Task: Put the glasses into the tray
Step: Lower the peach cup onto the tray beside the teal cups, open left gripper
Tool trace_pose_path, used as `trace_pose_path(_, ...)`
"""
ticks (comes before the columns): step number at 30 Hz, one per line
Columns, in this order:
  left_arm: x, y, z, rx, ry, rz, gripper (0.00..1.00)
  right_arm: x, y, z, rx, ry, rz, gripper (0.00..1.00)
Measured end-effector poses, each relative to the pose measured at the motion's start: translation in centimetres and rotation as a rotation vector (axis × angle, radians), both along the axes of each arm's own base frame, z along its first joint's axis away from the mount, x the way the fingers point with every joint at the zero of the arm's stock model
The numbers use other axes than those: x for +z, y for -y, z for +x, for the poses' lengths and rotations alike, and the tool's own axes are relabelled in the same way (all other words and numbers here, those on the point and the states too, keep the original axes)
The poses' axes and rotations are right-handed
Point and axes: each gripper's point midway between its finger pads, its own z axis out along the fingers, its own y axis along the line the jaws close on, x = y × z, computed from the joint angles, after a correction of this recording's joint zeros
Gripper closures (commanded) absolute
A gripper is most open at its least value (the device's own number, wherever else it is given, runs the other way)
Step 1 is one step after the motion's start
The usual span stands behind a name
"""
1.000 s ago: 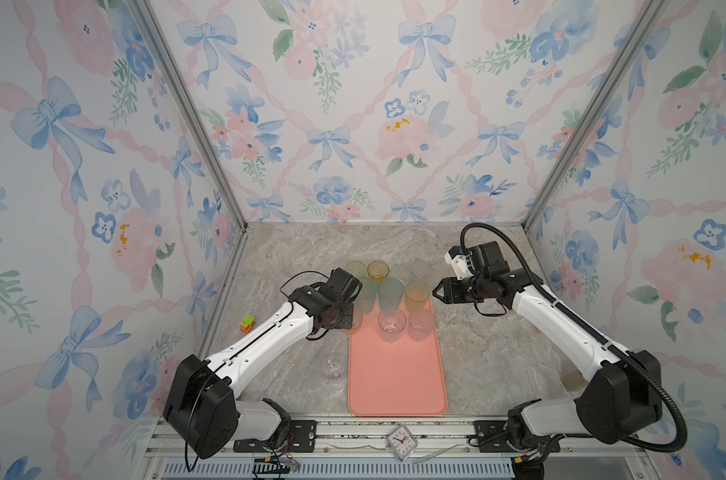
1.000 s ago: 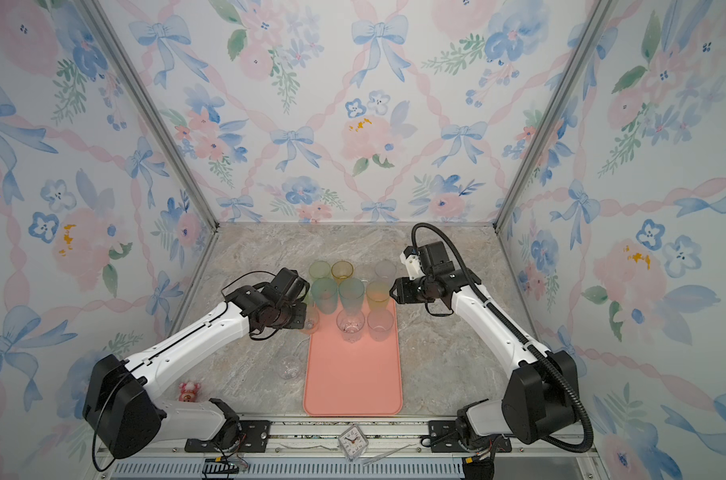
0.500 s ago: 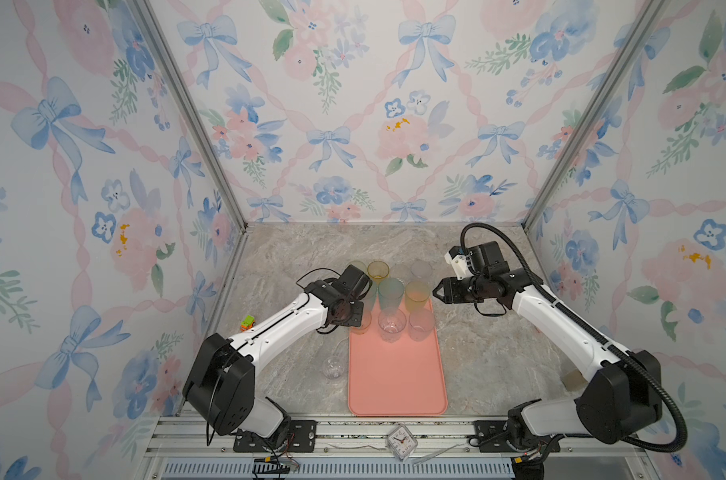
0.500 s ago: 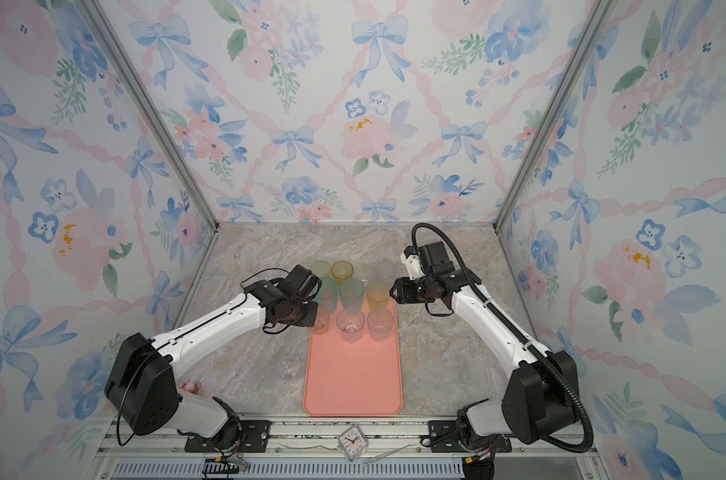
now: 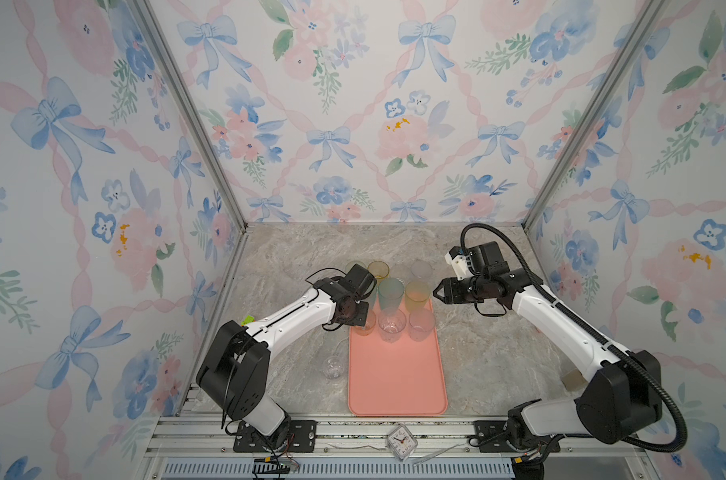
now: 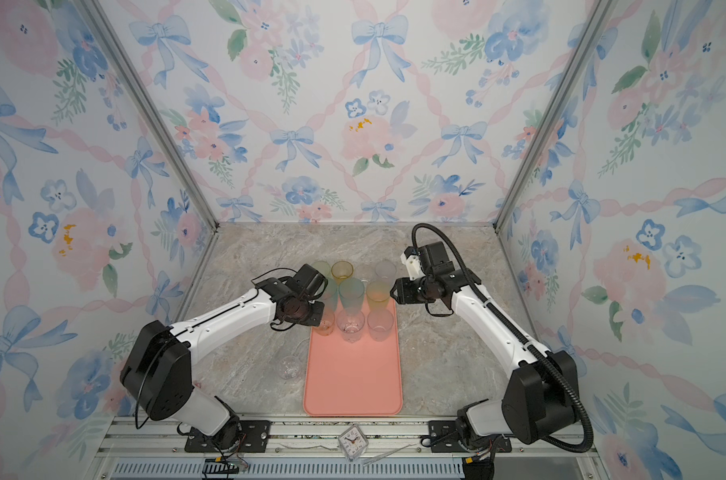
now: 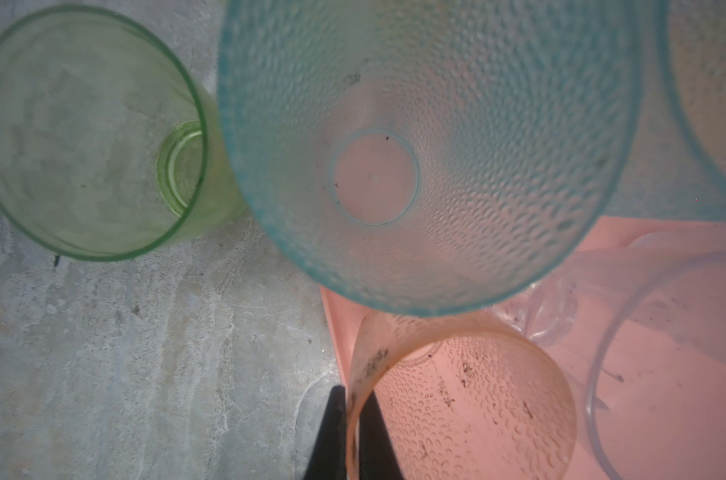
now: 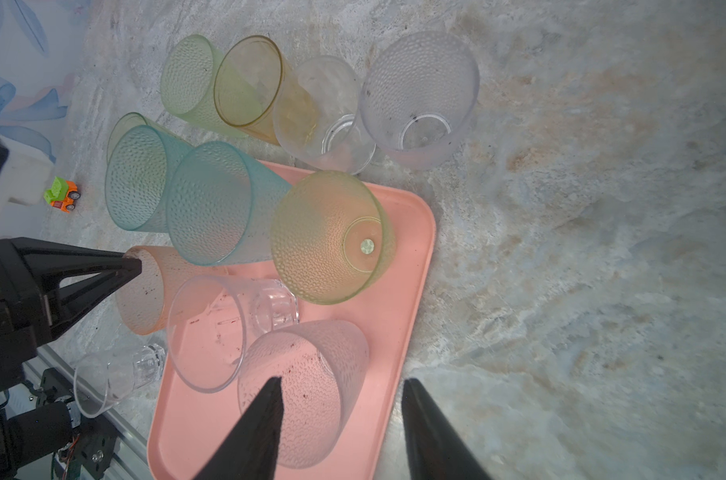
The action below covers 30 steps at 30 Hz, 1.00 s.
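Observation:
The salmon-pink tray lies at the table's front middle. My left gripper is shut on the rim of a short pinkish-orange glass at the tray's far-left corner. Beside it on the tray stand a clear glass, a frosted one, two tall teal ones and a yellow-green one. Several more glasses stand on the table behind the tray. A clear tumbler sits left of it. My right gripper hovers open, empty, beside the yellow-green glass.
A small green and orange toy car sits by the left wall, behind my left arm. A little clock lies on the front rail. Patterned walls close in the left, back and right sides.
My left gripper has carried the pinkish-orange glass rightward to the tray's far-left corner. The right arm has not moved.

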Motion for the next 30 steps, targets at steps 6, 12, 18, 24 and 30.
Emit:
trace_pose_path(6,-0.85,0.12,-0.15,-0.01,-0.025,0.009,0.96,0.0,0.0,0.0,0.0,0.0,0.0,0.5)
trace_pose_path(12,-0.85,0.15,-0.17,-0.012,-0.027,0.008,0.91,-0.01,0.0,-0.01,0.0,0.0,0.0,0.5)
trace_pose_path(18,-0.85,0.16,-0.15,-0.022,-0.025,0.011,0.82,-0.01,0.0,-0.01,0.0,0.0,0.0,0.5)
trace_pose_path(24,-0.82,0.17,-0.12,-0.025,-0.023,0.011,0.75,-0.02,0.0,0.0,0.0,-0.001,0.0,0.5)
trace_pose_path(30,-0.57,0.14,-0.07,-0.024,-0.015,0.01,0.73,-0.23,0.01,-0.03,0.0,-0.008,-0.003,0.5)
